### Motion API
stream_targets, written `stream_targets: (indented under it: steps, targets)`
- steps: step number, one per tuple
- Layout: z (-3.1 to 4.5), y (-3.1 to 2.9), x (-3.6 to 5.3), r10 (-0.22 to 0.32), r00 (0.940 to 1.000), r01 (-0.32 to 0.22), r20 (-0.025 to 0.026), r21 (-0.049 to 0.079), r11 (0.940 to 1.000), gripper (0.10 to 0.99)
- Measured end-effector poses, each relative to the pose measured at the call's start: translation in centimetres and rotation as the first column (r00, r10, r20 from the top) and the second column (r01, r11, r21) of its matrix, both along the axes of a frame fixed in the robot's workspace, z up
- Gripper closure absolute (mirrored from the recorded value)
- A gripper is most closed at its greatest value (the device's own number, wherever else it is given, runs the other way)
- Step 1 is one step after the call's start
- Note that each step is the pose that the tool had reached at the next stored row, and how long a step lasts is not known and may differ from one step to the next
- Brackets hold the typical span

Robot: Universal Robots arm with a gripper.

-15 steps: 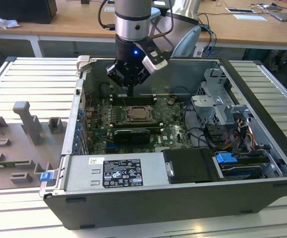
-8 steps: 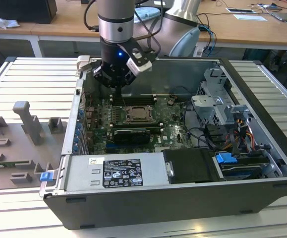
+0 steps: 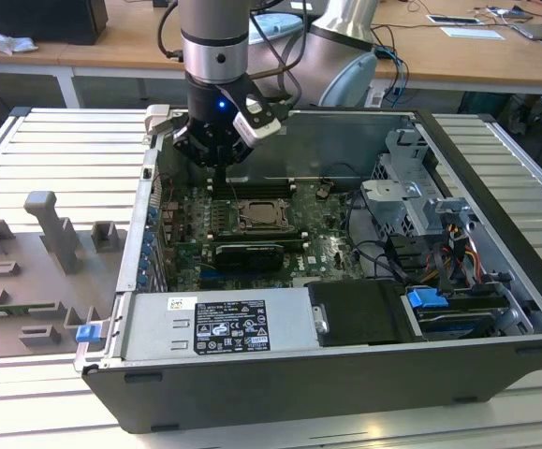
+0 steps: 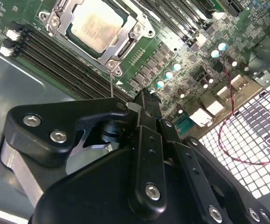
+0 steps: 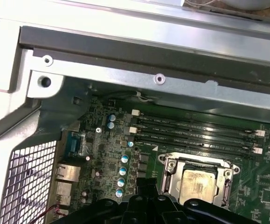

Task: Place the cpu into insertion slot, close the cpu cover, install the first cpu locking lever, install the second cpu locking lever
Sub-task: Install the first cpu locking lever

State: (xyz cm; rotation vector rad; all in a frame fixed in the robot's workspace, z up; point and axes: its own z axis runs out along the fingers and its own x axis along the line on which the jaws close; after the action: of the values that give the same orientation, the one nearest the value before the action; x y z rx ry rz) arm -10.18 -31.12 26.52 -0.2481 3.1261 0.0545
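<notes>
The cpu [image 4: 99, 25] lies flat in the insertion slot [image 3: 243, 224] on the green motherboard, its worn silver top showing. The cpu cover [image 4: 129, 41] is down around it, a silver frame with screws at the corners. In the first wrist view the cpu [image 5: 197, 181] and cover [image 5: 171, 168] sit just beyond my black fingertips. A thin metal lever rod [image 4: 111, 81] runs from the socket's corner toward my gripper [image 4: 141, 95]. The gripper is shut, with nothing visible between its fingers. In the exterior view my gripper [image 3: 218, 166] hangs above the board, behind and to the left of the socket.
Long black memory slots [image 4: 65, 65] lie between the socket and the case wall [image 5: 125, 77]. A row of capacitors [image 5: 123, 170] and rear ports [image 5: 67, 175] stand beside the socket. A black ribbed card [image 3: 244, 253], power supply [image 3: 219, 323], drive cage [image 3: 411, 201] and cables fill the rest.
</notes>
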Motion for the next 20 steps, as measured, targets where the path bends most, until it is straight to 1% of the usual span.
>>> stream_targets:
  steps: [8, 11, 20]
  targets:
    - [-0.06, 0.06, -0.01, -0.001, 1.0000, 0.001, 0.0002, 0.000, 1.0000, 0.980]
    - [-0.06, 0.37, 0.00, -0.001, 1.0000, 0.001, 0.0001, 0.000, 1.0000, 0.980]
    - [-0.10, 0.82, 0.00, -0.004, 1.0000, 0.004, 0.0001, 0.000, 1.0000, 0.980]
